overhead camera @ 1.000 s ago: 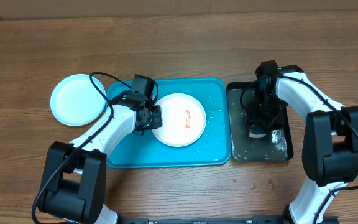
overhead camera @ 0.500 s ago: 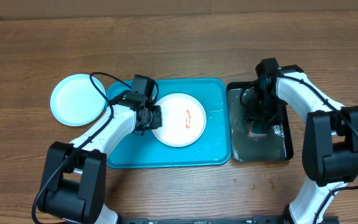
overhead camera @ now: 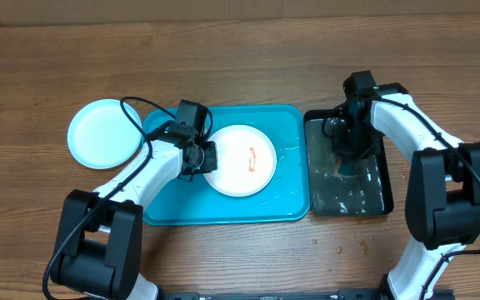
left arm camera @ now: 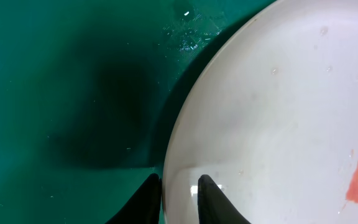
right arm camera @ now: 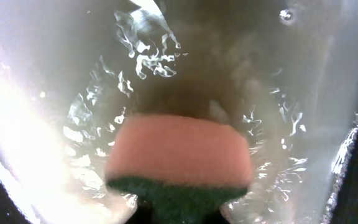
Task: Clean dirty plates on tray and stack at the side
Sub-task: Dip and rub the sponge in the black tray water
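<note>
While the right jaws hang low over the black tray (overhead camera: 375, 196), apparently closed on a pink sponge (right arm camera: 182, 158) with a green scrub face, the left jaws sit at the left edge of the white plate (overhead camera: 240, 160). They are nearly shut, one finger outside the rim and one inside, pinching it. That plate lies flat in the middle of the turquoise tray (overhead camera: 290, 204), and its orange-red smear (overhead camera: 252, 157) shows near the centre, not yet wiped. A light blue plate (overhead camera: 102, 133) rests on the desk (overhead camera: 223, 50) just left of the tray and looks clean from overhead. Water glints all around the sponge in the right wrist view, so the step in hand seems to be wetting the sponge in the black tray, with the left arm bracing the dirty plate for the wipe. The next move, as I judge it, calls for lifting the sponge clear of the black tray's rim, carrying it leftward over the turquoise tray, and pressing it onto the smear. The left pinch must resist the rubbing, since droplets on the plate and the tray floor suggest both are slippery. Only after that can the plate go to the side.
</note>
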